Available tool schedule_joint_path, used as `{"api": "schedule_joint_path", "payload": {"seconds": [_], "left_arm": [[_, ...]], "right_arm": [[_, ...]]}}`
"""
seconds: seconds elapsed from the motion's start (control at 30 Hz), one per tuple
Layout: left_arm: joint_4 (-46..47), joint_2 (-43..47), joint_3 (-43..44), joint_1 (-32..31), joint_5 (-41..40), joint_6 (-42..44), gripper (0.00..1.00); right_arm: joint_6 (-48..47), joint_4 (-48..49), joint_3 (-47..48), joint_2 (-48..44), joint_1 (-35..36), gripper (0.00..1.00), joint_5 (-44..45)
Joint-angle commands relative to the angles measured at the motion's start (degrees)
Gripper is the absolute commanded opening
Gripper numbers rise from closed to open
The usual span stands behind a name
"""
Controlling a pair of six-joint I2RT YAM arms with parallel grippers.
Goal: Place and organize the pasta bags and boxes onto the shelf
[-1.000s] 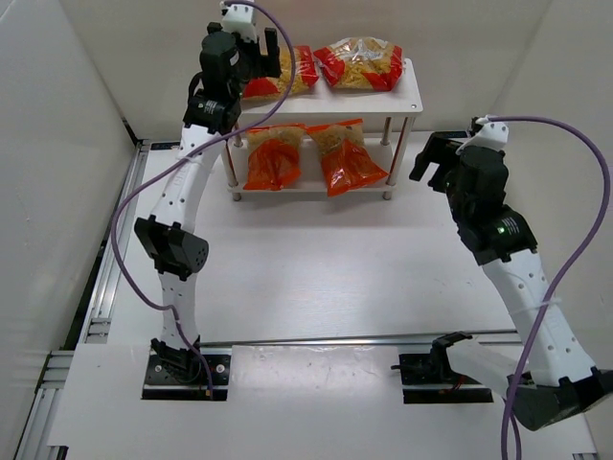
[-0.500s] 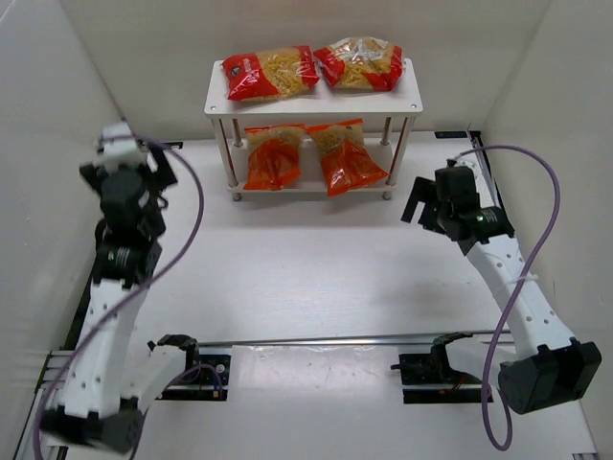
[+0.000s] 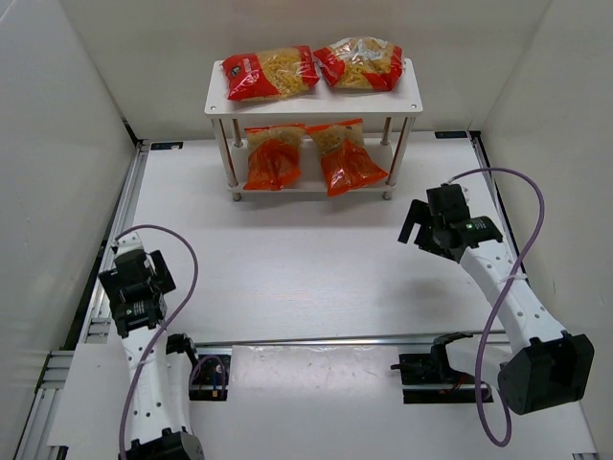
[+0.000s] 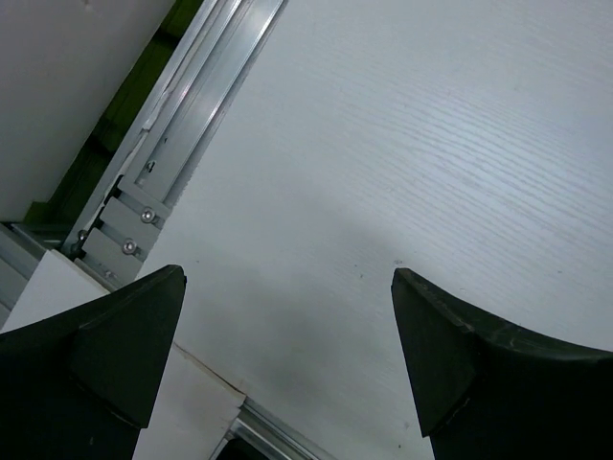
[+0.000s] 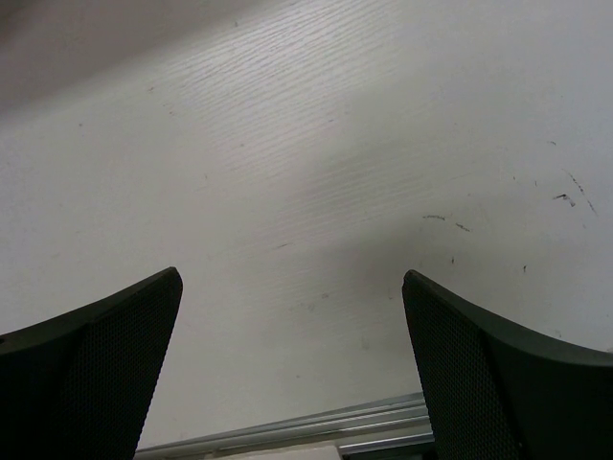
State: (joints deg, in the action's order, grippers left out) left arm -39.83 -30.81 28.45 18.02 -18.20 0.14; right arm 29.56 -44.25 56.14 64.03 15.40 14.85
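1. All four pasta bags are seen on the shelf (image 3: 316, 103), which stands at the far edge of the worktop (image 3: 316, 259). The two red bags (image 3: 270, 73) (image 3: 360, 63) lie side by side on the top board. The two orange bags (image 3: 273, 157) (image 3: 342, 157) lie side by side on the lower board.
2. No bag is seen on the worktop itself, so the placing step is judged done and only tidying or parking of the arms is judged to be left.
3. Little is called for by a next move. At most, the right orange bag, whose front end overhangs the lower board's edge slightly, could be pushed back.
4. The left gripper (image 3: 134, 271) is held near the left near corner of the worktop, well apart from the shelf. Its jaws are spread wide and nothing is held or touched; only bare worktop and the side rail (image 4: 192, 105) are shown between them.
5. The right gripper (image 3: 421, 222) is held over the right side of the worktop, near the shelf's right front leg but apart from it. Its jaws are likewise spread wide, with nothing gripped and only bare worktop shown between them.
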Motion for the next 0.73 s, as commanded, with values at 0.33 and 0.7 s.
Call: {"api": "schedule_joint_path", "payload": {"seconds": [0.33, 0.7], "left_arm": [[0.64, 1.89, -1.29, 1.67, 9.32, -0.14, 1.0], [0.64, 2.42, -1.82, 1.67, 9.32, -0.14, 1.0]], "right_arm": [[-0.03, 2.5, 5.2, 5.22, -0.19, 1.0, -3.6], [-1.08, 3.9, 5.82, 3.3, -0.19, 1.0, -3.6]]}}
